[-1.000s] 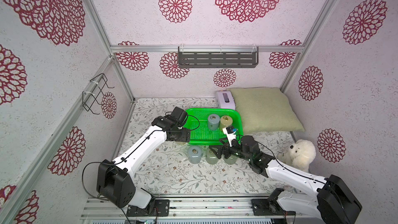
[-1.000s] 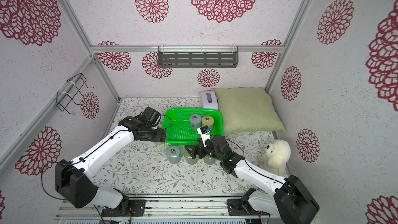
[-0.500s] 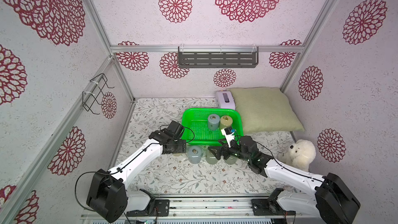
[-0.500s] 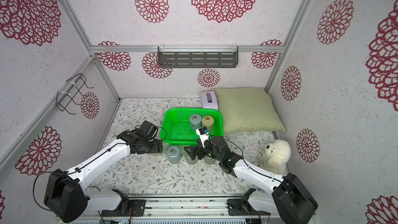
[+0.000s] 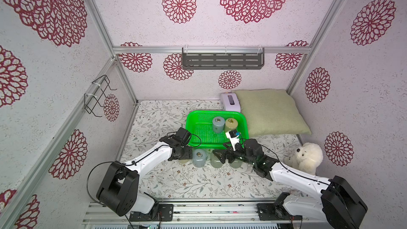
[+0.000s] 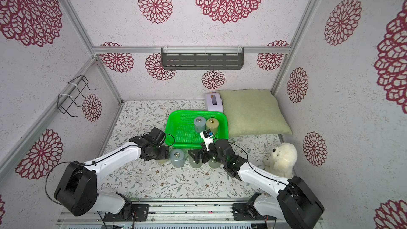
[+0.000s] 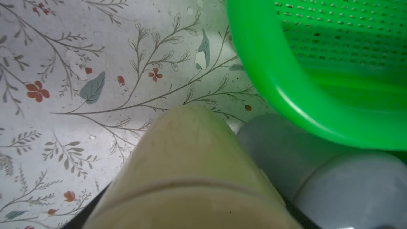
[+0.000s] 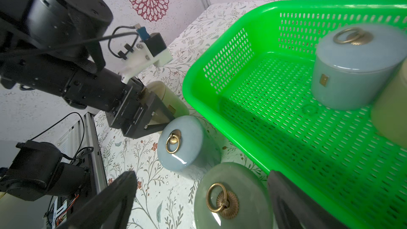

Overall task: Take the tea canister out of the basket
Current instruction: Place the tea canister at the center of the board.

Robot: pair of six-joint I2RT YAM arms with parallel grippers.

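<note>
Right wrist view gives the clearest look at the cream canister (image 8: 164, 94). It is outside the basket (image 5: 201, 132), just beside the basket's near left corner and low over the flowered table cover (image 5: 176, 179). Whether its bottom touches the cover, I cannot tell. The left gripper (image 5: 183, 155) comes on it from above, and its fingers are clamped on the two sides of the canister.

Just to the right a grey-blue canister (image 5: 199, 157) stands upright on the cover, and next to the right is a pale green canister (image 5: 217, 161). The right gripper (image 8: 201, 175) hangs over this pale green one with its fingers wide apart, one on each side of the lid. Another green canister (image 5: 236, 164) is partly hidden under the right arm.

Inside the basket, at the far right, a second grey-blue canister (image 5: 218, 124) and a tan canister (image 5: 230, 125) stand close together. A green pillow (image 5: 268, 111) lies right of the basket, a lilac box (image 5: 230, 102) beyond its far right corner, and a toy dog (image 5: 306, 158) sits at the near right.
</note>
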